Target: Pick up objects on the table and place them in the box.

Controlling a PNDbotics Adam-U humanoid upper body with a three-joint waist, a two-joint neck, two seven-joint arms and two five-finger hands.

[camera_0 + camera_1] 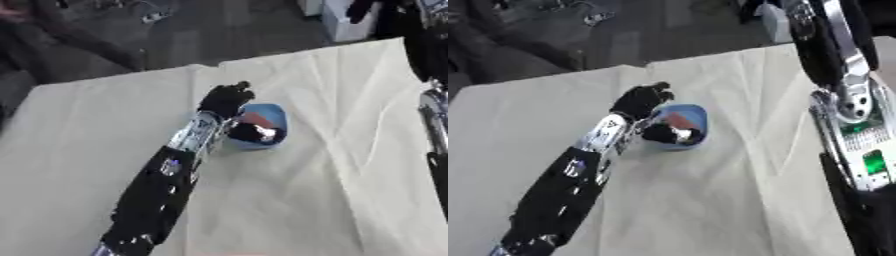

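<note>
The left hand (225, 100) hovered, fingers spread and empty, at 10 o'clock of the blue box (267, 127) mid-table — likely light, stiff — best gripped by its rim.

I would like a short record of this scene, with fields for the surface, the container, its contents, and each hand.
surface: table covered with a creased cream cloth
container: small light blue box, open at the top, near the middle of the cloth
contents: something reddish; I cannot identify it
left hand: black hand at the near-left rim of the box, fingers spread; whether it holds anything is unclear
right hand: partly visible, raised at the top right above the silver wrist
</note>
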